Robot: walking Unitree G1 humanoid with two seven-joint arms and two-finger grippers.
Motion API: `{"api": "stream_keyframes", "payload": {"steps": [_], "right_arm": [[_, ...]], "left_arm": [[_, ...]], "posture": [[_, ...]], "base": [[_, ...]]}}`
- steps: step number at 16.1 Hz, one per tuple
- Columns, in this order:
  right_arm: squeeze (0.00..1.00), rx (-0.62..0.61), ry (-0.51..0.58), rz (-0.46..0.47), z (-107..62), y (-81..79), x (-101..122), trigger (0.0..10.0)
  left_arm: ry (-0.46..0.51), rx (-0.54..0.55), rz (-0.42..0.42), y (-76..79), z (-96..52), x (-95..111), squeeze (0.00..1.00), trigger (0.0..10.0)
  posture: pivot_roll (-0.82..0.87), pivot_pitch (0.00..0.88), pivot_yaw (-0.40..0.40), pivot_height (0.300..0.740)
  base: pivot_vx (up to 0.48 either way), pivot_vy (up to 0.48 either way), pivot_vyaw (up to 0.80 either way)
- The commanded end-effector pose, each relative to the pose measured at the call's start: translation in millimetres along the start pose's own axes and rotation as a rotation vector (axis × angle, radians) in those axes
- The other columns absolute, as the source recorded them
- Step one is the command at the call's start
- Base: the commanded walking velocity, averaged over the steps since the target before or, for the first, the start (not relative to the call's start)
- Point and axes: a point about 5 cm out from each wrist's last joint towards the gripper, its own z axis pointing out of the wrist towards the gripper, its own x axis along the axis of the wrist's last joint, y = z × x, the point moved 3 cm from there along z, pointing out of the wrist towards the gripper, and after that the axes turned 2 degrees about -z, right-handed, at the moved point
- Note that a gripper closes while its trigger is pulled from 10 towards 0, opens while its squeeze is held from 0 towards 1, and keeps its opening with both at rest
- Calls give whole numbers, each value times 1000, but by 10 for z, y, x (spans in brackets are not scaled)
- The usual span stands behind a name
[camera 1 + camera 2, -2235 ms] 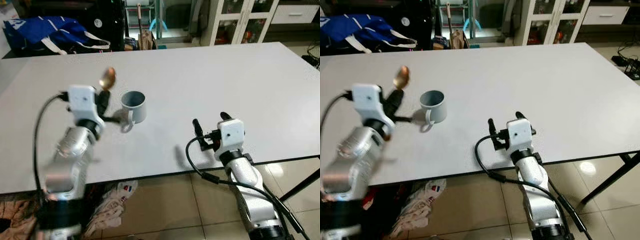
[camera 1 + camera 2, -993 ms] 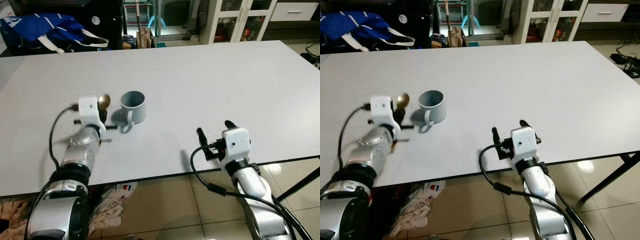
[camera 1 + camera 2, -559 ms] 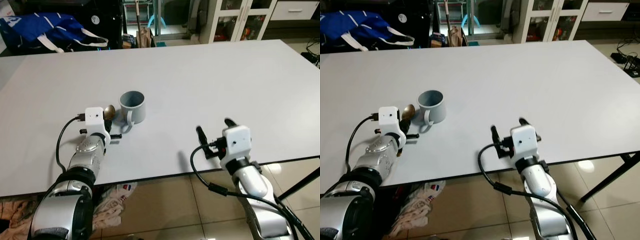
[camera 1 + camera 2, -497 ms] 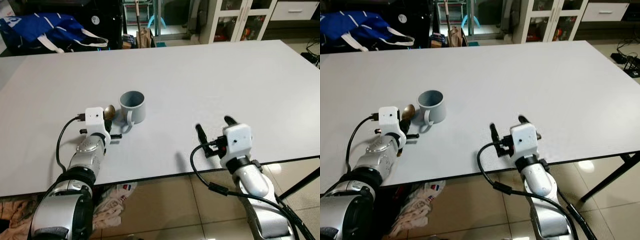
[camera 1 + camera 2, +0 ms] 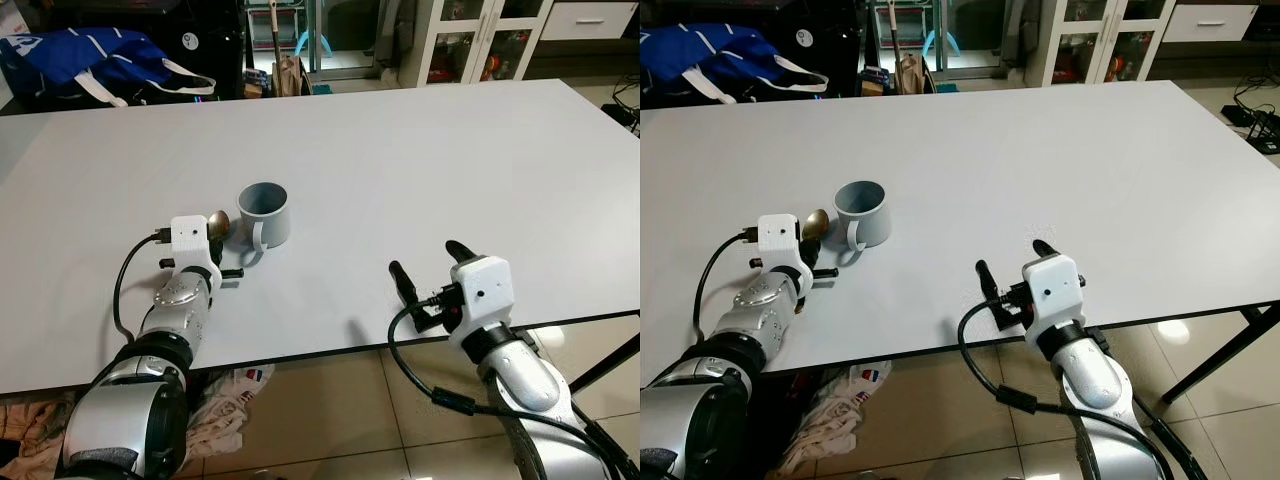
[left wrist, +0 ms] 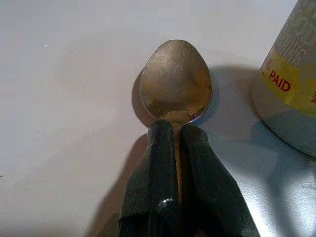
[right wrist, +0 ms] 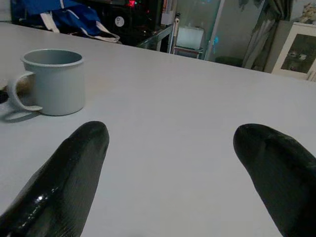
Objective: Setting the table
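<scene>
Since approx. 2 s ago, spoon point(image 6: 176, 81) is lowered to table point(image 5: 420, 150) beside mug point(image 5: 266, 212). Left gripper point(image 6: 175, 148) is clamped on handle; release only when flat. Right gripper point(image 7: 170, 163) is spread wide, idle.

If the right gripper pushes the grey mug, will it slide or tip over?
The grey mug looks squat, upright and empty, so it would probably slide on the smooth white table rather than tip. Its side handle may make it turn.

Table: you have a wide white table point(image 5: 420, 150).
Floor: glossy beige tiles point(image 5: 330, 420).
Beyond: white cabinet point(image 5: 480, 40), blue bag point(image 5: 90, 60).
</scene>
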Motion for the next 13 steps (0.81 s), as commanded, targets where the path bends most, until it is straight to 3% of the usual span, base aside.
{"api": "stream_keyframes", "payload": {"steps": [1,3,4,5,13], "right_arm": [[0,25,-9,15,-42,-45,9,10000],[0,31,-19,19,-61,-59,2,10000],[0,34,-22,20,-63,-62,3,10000],[0,35,-26,20,-65,-62,2,10000],[0,45,-46,21,-54,-78,-30,10000]], "left_arm": [[-101,15,-4,-23,-37,-250,0,10000],[-105,12,-1,-17,-38,-261,0,10000],[-112,11,1,-7,-42,-283,941,10000],[-118,12,1,3,-46,-305,1000,10000],[-157,17,-36,55,-70,-424,1000,10000]], "posture": [[-204,36,51,740],[-204,37,52,740],[-204,37,52,740],[-205,36,51,740],[-198,37,49,740]], "base": [[0,0,0],[0,0,0],[0,0,0],[0,0,0],[0,0,0]]}}
